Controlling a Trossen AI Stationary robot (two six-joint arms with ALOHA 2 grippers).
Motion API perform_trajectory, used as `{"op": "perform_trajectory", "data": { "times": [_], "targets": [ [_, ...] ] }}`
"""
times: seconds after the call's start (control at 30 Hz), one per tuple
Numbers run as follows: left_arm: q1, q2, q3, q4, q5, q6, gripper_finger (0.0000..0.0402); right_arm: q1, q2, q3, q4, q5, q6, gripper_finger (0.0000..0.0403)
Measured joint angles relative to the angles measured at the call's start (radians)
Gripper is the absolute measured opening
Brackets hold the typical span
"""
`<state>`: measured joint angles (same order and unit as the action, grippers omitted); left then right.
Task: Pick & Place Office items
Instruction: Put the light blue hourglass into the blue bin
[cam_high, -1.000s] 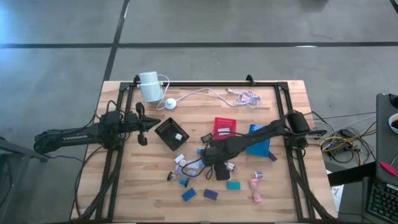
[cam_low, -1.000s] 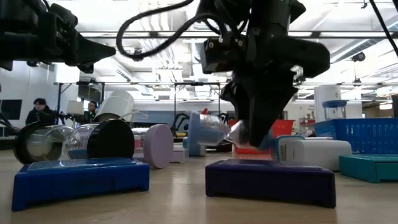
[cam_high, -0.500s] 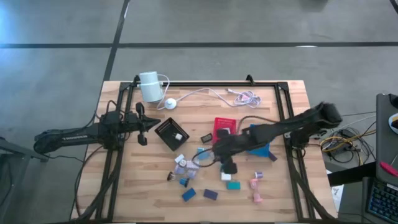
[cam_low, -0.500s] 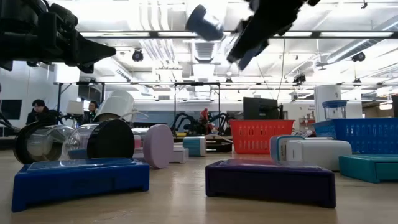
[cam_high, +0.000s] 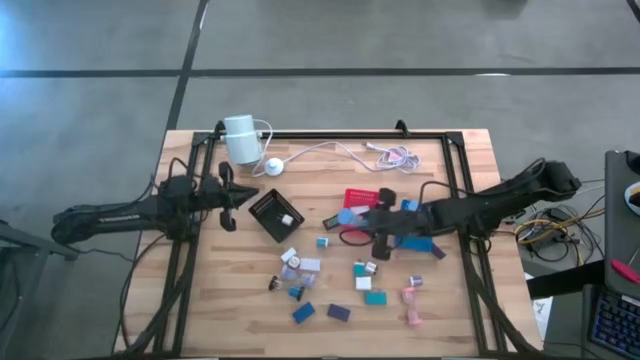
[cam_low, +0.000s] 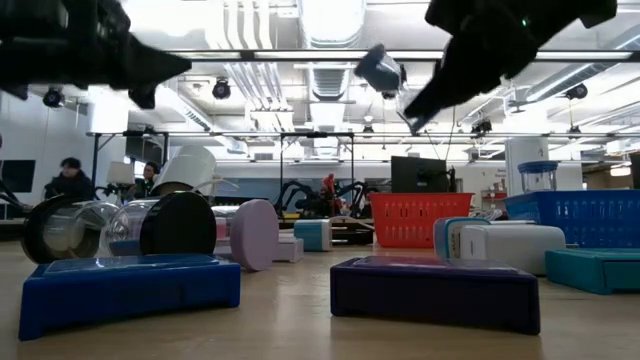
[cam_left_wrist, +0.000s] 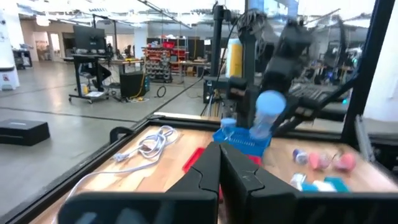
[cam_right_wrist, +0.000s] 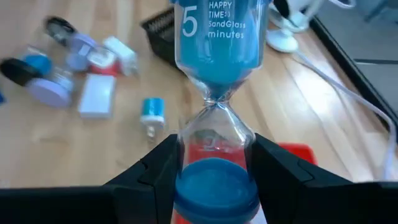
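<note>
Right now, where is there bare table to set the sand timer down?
Right gripper holds the timer above the red tray. Bare wood lies between the cable and trays, and left of the black tray. Centre pieces are crowded.

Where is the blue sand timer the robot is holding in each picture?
High view: the sand timer is mid-table, in the right gripper, over the red tray.
Low view: top centre, lifted in the air.
Left wrist view: a blurred blue shape right of centre.
Right wrist view: fills the middle, between the fingers.
Shared landmark: the red tray, under or beside the timer in the high and both wrist views.
</note>
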<state>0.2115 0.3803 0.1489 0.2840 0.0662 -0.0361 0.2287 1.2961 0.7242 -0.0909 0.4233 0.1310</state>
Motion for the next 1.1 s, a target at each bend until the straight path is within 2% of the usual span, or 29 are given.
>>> {"op": "perform_trajectory", "data": {
  "times": [0.2, 0.4, 0.53, 0.73, 0.93, 1.1],
  "targets": [
    [-0.071, 0.197, 0.107, -0.012, -0.014, 0.041, 0.0011, -0.003, 0.032, -0.019, -0.023, 0.023, -0.015, 0.0158],
    [-0.144, 0.482, 0.277, -0.022, -0.056, 0.155, 0.0049, -0.002, 0.053, 0.003, -0.055, 0.023, -0.015, 0.0158],
    [-0.187, 0.667, 0.431, -0.081, -0.056, 0.231, 0.0098, -0.002, 0.053, 0.007, -0.061, 0.022, -0.003, 0.0158],
    [-0.2, 0.905, 0.657, -0.192, -0.067, 0.276, 0.0198, -0.002, 0.053, 0.007, -0.062, 0.021, -0.002, 0.0158],
    [-0.2, 1.062, 0.815, -0.254, -0.067, 0.339, 0.0288, -0.002, 0.053, 0.007, -0.069, 0.014, 0.0, 0.0158],
    [-0.201, 1.147, 0.908, -0.272, -0.052, 0.359, 0.0325, -0.002, 0.053, 0.007, -0.07, 0.014, 0.0, 0.0158]
  ]
}}
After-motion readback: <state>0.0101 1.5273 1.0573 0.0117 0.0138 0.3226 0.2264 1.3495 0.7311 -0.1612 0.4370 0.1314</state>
